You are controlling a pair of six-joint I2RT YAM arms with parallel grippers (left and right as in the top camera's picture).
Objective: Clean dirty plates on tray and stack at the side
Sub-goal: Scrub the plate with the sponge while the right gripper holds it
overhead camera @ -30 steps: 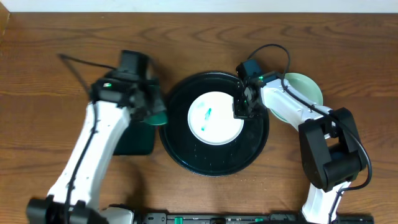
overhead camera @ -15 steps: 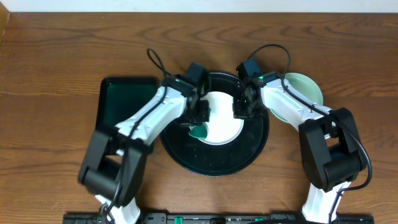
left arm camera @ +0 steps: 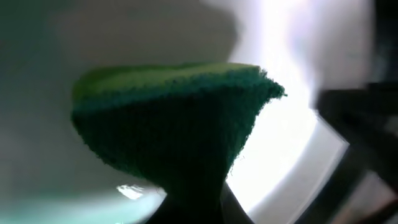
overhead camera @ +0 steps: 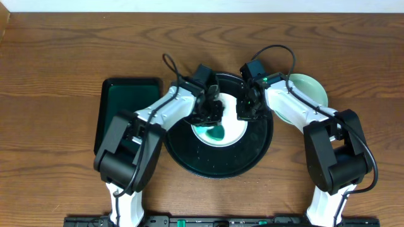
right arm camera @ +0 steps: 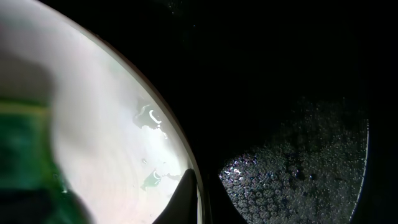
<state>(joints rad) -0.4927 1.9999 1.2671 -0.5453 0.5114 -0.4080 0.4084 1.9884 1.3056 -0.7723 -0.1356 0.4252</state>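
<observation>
A white plate (overhead camera: 235,128) lies in the round black tray (overhead camera: 218,165). My left gripper (overhead camera: 212,112) is shut on a green sponge (overhead camera: 216,132) that rests on the plate's middle. The left wrist view shows the sponge (left arm camera: 168,118) filling the frame against the white plate (left arm camera: 292,124). My right gripper (overhead camera: 246,108) is shut on the plate's right rim. The right wrist view shows a finger (right arm camera: 189,194) on the rim of the plate (right arm camera: 99,124), with small teal marks beside it. A pale mint-green plate (overhead camera: 310,92) sits on the table to the right of the tray.
A rectangular black tray (overhead camera: 123,107) with a green inside sits left of the round tray. The round tray's floor is wet with droplets (right arm camera: 292,168). Both arms reach over the round tray from either side.
My left arm has swung right from over the rectangular tray, carrying the sponge onto the white plate, and the teal smear is now under it. My right gripper has stayed on the rim.
</observation>
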